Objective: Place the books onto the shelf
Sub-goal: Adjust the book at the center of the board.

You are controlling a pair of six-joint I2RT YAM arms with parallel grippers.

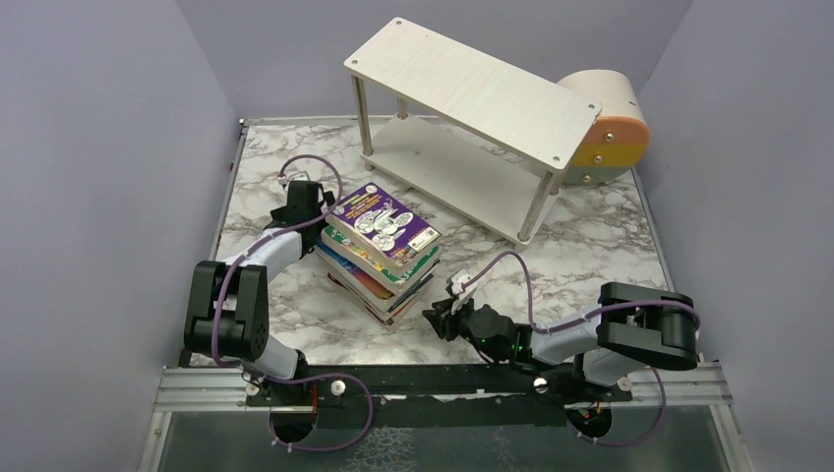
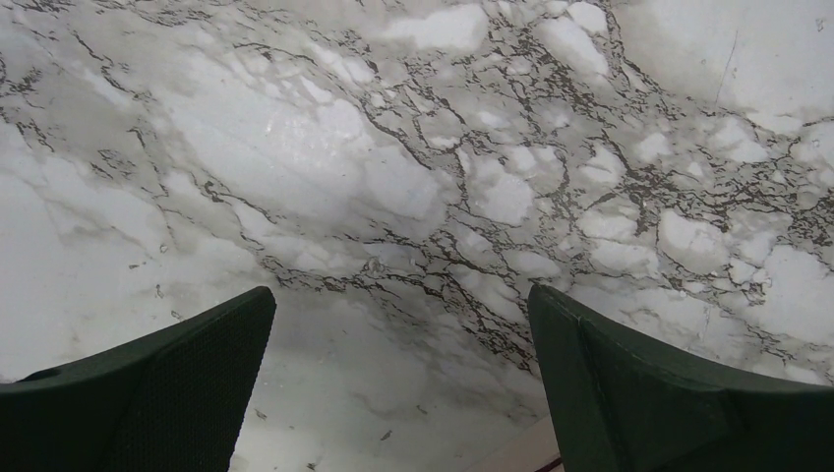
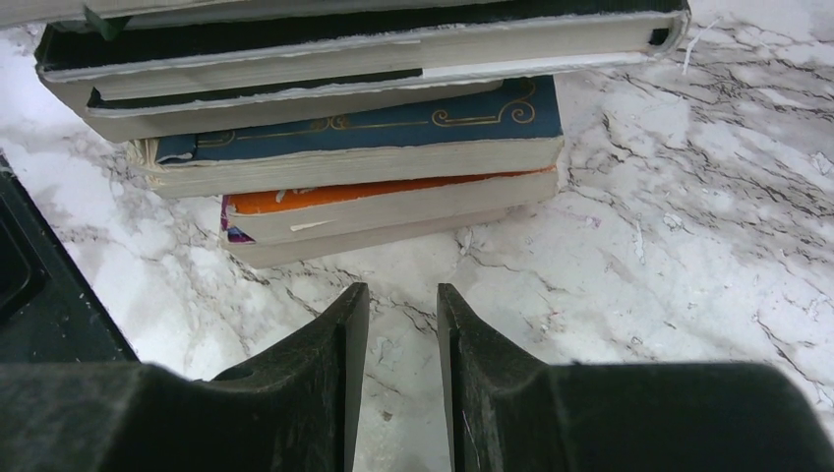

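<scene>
Top external view, from the left: the left gripper sits low, just beside the far-left side of the books. They lie in one slightly fanned stack on the marble table, none yet on the shelf. In its wrist view its fingers are spread wide with only bare marble between them, so it grips nothing. The purple cartoon book lies on top, skewed across those beneath. At the stack's near-right corner the right gripper lies low over the table. Its wrist view shows the fingertips drawn almost together with a slit of marble between, holding nothing. They aim at the lowest books, an orange-covered book under a blue book with gold scrollwork.

I judge the step to be taking a first book off the stack. Done well, the spread left gripper would meet an exposed edge of the top book, one finger above the cover and one below. The narrowed right fingers could brace the opposite corner so the stack does not slide. Thin paperbacks will likely sag, so a deep bite helps.

Farther right, the shelf stands at the far side, well apart from the stack, no book on either board. Its thin legs and low upper board may crowd a book headed for the lower tier. A round beige-and-orange box sits just beside its right end.
</scene>
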